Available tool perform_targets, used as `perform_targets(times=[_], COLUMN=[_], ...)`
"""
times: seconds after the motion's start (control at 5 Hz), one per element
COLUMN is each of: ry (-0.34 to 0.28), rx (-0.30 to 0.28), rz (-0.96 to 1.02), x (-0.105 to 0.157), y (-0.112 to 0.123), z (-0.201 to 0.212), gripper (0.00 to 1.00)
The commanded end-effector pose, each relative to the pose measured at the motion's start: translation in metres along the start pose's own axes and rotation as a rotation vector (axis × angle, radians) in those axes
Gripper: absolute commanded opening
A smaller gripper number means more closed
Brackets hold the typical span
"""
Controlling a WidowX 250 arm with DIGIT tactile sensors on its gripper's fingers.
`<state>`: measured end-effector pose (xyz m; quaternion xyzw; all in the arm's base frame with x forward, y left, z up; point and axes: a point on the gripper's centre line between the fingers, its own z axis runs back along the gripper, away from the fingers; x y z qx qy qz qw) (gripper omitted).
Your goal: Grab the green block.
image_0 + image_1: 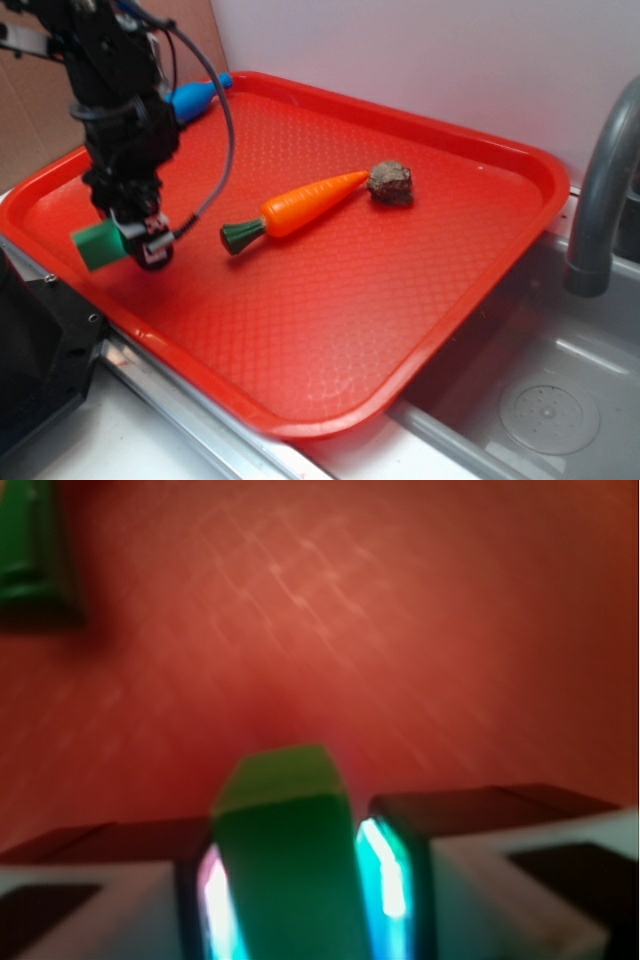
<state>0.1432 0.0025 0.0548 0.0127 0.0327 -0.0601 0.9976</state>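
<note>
The green block [98, 245] is a small matte green bar at the left side of the red tray [330, 320]. My gripper [135, 240] is shut on it, and the block sticks out to the left of the fingers. In the wrist view the green block [285, 820] fills the gap between both lit pads of the gripper [290, 880], over the red tray floor [400, 630]. That view is blurred. I cannot tell whether the block touches the tray.
An orange toy carrot [305, 205] with a dark green stem lies mid-tray, its tip by a brown lump [390, 183]. A blue object [195, 97] lies at the tray's back left. A blurred green shape [30, 550] shows top left. A grey faucet [600, 200] and sink [540, 400] stand right.
</note>
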Motion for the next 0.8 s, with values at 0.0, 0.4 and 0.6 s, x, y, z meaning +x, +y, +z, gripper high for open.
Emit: perform_targets(times=[0.0, 0.4, 0.6], ry=[-0.191, -0.230, -0.253], rx=[0.012, 0.119, 0.100], rz=[0.199, 0.227, 0.218], x=[0.040, 0.050, 0.048], y=[0.039, 0.018, 0.016], z=[0.110, 0.170, 0.176], gripper=[0.00, 0.00, 0.00])
